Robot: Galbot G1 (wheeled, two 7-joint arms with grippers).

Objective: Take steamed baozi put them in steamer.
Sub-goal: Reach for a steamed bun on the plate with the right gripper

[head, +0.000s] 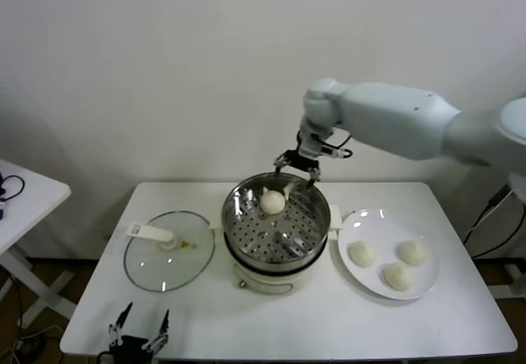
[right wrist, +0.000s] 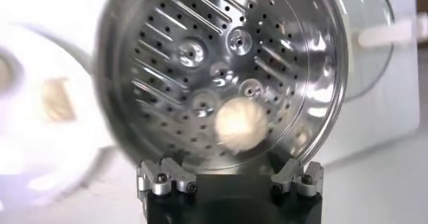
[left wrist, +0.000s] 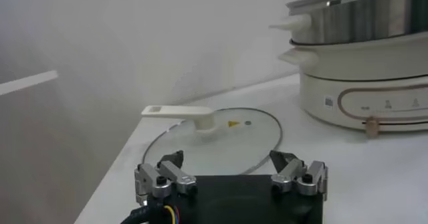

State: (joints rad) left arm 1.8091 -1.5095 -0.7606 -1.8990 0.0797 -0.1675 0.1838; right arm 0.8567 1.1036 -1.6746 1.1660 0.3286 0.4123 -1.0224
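White surface [head: 271, 319] is noted carrying a steamer [head: 277, 229], a glass lid [head: 168, 251] and a plate [head: 386, 253]. One baozi [head: 273, 202] is seen inside the steamer basket; three baozi [head: 399, 276] are left on the plate. Markings on the base are unreadable. Right claw [head: 297, 167] is held spread and empty above the steamer's far rim. Left claw [head: 138, 324] is parked open at the near edge.
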